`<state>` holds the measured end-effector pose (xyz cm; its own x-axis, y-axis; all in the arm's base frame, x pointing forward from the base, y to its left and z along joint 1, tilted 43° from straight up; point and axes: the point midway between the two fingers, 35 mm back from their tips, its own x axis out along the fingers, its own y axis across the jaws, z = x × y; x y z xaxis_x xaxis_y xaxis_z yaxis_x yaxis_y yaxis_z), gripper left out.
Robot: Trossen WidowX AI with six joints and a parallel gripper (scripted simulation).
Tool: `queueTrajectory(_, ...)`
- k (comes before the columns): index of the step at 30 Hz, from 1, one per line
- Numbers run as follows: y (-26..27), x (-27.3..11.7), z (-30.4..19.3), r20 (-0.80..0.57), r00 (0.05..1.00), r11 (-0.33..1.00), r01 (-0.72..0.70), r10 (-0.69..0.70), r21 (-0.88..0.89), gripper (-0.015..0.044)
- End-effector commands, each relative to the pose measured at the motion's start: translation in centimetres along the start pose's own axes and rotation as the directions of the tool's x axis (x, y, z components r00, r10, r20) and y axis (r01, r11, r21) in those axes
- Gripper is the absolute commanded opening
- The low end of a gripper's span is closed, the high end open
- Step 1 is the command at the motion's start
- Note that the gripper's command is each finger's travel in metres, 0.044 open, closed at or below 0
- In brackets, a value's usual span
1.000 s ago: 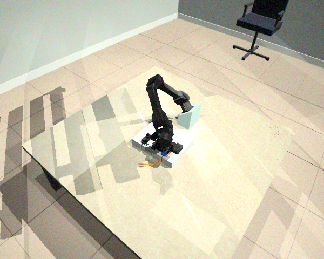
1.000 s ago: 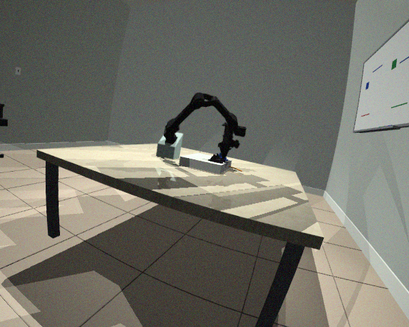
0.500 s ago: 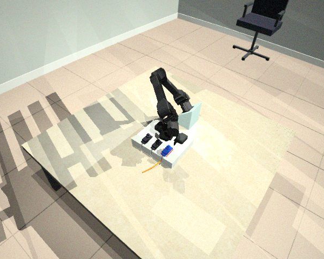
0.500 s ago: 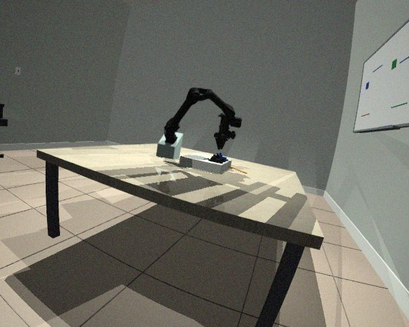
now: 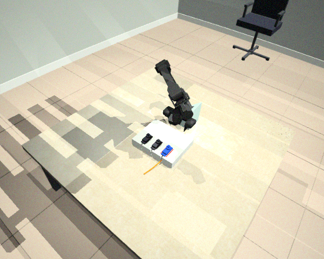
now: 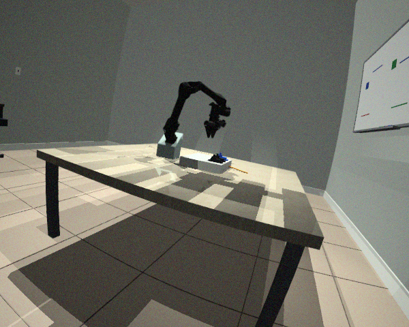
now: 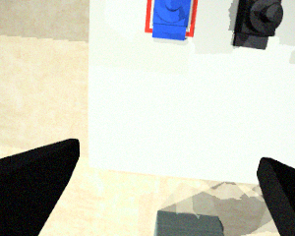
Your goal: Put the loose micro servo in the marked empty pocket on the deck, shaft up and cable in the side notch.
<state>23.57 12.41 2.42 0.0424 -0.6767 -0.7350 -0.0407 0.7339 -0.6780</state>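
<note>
The blue micro servo is sitting in the red-marked pocket at centre frame, cable trailing off the deck. Above, the gripper is hanging with jaws wide and empty; backing farther off without brushing the servos looks wisest.
</note>
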Motion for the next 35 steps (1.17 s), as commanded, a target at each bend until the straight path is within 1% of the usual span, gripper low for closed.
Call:
queueTrajectory(1,0.17,-2.95,0.08,0.018,1.0,1.0,-0.016,0.016,0.003,0.044)
queueTrajectory(3,0.13,-3.55,0.03,0.02,1.0,1.0,-0.016,0.016,0.002,0.044)
queueTrajectory(35,0.13,-3.55,0.03,0.02,1.0,1.0,-0.016,0.016,0.002,0.044)
